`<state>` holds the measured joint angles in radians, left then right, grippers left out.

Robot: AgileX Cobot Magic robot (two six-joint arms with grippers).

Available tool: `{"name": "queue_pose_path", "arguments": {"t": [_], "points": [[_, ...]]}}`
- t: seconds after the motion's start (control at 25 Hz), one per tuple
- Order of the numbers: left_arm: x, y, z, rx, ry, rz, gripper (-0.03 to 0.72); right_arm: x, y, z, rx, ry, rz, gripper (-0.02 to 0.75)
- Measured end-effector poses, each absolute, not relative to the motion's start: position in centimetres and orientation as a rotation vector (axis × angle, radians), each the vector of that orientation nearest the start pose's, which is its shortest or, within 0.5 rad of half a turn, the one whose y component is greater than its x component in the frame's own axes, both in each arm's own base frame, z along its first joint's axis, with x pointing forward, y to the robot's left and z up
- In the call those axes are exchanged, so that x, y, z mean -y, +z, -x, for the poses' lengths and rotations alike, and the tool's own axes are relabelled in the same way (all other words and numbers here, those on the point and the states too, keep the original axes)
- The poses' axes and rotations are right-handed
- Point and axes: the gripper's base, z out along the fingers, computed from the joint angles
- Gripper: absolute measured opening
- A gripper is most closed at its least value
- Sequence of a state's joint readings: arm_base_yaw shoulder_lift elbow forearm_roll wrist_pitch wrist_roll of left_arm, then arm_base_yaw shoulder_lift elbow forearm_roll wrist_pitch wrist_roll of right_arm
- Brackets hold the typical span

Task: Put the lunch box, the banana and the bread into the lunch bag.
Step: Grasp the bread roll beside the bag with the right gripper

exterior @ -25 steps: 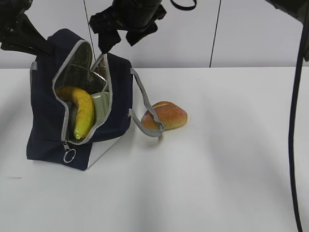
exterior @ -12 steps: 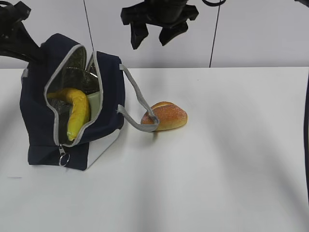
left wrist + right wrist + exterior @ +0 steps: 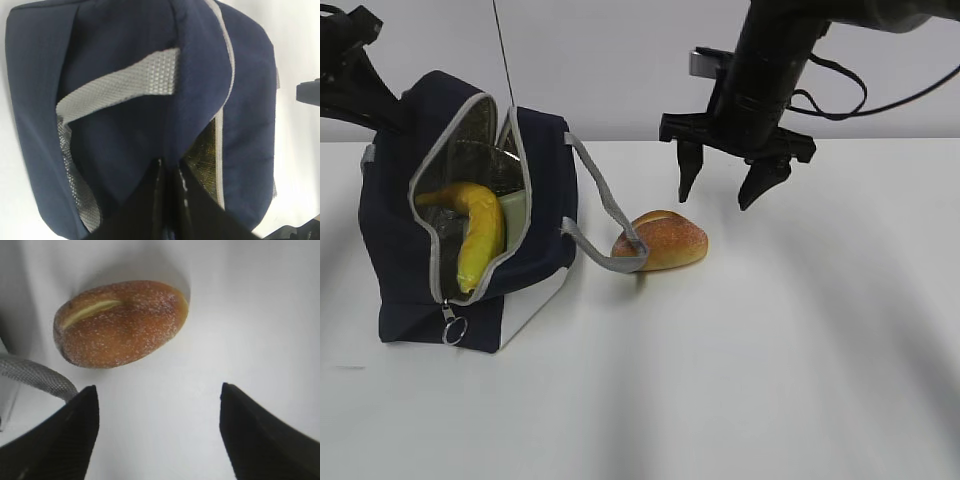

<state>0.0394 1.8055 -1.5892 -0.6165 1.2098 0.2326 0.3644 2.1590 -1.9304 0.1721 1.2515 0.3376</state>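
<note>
Right claw (image 3: 724, 190) above-right of bread (image 3: 660, 240)

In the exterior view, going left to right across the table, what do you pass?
Lunch bag → banana showing in its opening → grey handle → bread → right gripper, jaws open above the table.

The white table (image 3: 770, 380) carries the lunch bag (image 3: 405, 270), with the bread (image 3: 665, 240) just beside it.
</note>
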Motion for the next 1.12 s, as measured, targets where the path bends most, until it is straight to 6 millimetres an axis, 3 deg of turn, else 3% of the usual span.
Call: {"name": "queue_pose_path", "arguments": {"t": [0.28, 0.52, 0.68, 0.84, 1.12], "points": [[3.5, 30.5, -37.9, -2.729, -0.799, -0.052, -0.013, -17.9, 23.6, -43.0, -2.926, 0.517, -0.402, 0.580], [3.5, 30.5, -37.9, -2.729, -0.799, -0.052, -0.013, -18.8, 21.3, -43.5, -2.963, 0.627, -0.509, 0.580], [3.5, 30.5, -37.9, -2.729, -0.799, -0.052, -0.013, -18.9, 21.0, -43.7, -2.948, 0.645, -0.579, 0.579], [3.5, 30.5, -37.9, -2.729, -0.799, -0.052, -0.013, -18.9, 20.6, -43.8, -2.952, 0.644, -0.620, 0.580], [3.5, 30.5, -37.9, -2.729, -0.800, -0.050, -0.013, -19.1, 17.9, -44.2, -2.996, 0.611, -0.653, 0.580]]}}
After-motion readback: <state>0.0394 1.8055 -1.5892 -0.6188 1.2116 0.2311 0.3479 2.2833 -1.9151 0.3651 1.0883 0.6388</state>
